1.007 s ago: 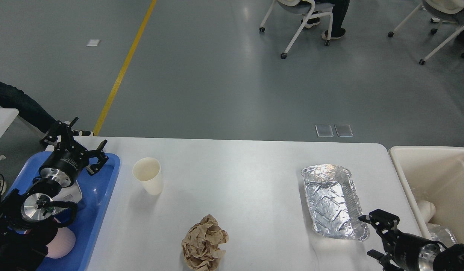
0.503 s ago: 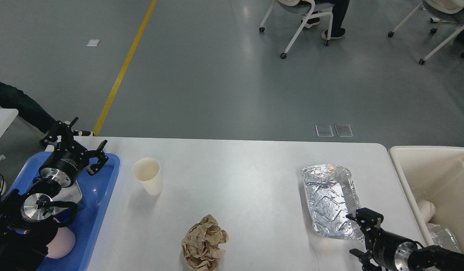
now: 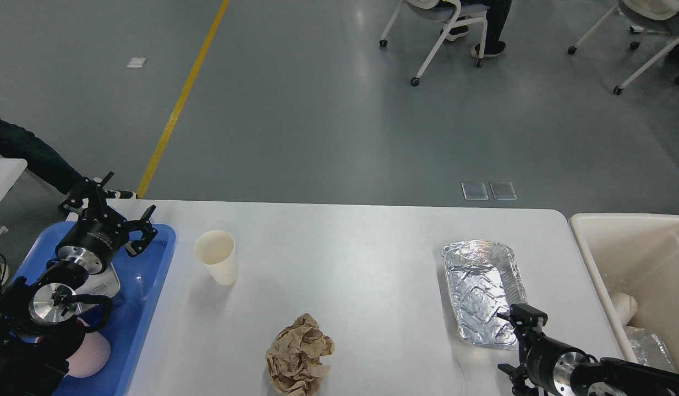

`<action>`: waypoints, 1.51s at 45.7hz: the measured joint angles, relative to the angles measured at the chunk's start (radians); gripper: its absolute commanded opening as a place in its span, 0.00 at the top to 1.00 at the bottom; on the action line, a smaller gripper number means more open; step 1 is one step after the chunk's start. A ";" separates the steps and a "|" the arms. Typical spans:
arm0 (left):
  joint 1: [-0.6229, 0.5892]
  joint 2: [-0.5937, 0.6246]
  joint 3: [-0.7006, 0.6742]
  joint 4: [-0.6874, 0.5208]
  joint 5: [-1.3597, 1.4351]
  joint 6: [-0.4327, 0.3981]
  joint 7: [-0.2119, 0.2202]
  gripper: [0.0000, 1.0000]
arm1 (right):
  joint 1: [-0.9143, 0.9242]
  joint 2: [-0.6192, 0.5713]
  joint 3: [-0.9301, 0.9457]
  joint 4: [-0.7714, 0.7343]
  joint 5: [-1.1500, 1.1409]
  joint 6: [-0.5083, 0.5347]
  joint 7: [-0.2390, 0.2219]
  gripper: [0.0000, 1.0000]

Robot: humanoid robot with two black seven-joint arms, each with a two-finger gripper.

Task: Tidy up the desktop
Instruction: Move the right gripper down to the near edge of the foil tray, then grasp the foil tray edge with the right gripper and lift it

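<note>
Right end effector (image 3: 513,344) spread wide, straddling foil tray (image 3: 482,291) near corner.

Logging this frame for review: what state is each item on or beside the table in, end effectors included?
White paper cup: upright, empty.
Crumpled brown paper ball: lying on the white desktop.
Silver foil tray: right way up, empty.
Blue plastic tray: holds a pink item.
Cream bin: holds trash.
Left end effector: open, over the blue tray.
Right end effector: open, at the foil tray's near corner.
</note>
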 measured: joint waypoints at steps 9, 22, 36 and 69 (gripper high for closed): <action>0.002 0.000 0.000 0.000 0.000 0.000 -0.002 0.03 | -0.003 -0.009 -0.011 0.004 0.001 -0.054 -0.002 0.00; 0.004 -0.001 0.000 0.000 0.000 0.000 -0.002 0.03 | 0.011 -0.014 -0.044 0.008 -0.014 -0.092 0.003 0.22; 0.004 -0.002 0.000 0.000 0.000 0.000 -0.002 0.03 | 0.052 -0.005 -0.077 -0.001 -0.022 -0.100 0.006 0.22; 0.009 0.000 0.000 0.000 0.000 -0.002 -0.002 0.03 | 0.094 0.068 -0.162 -0.074 -0.018 -0.140 0.089 1.00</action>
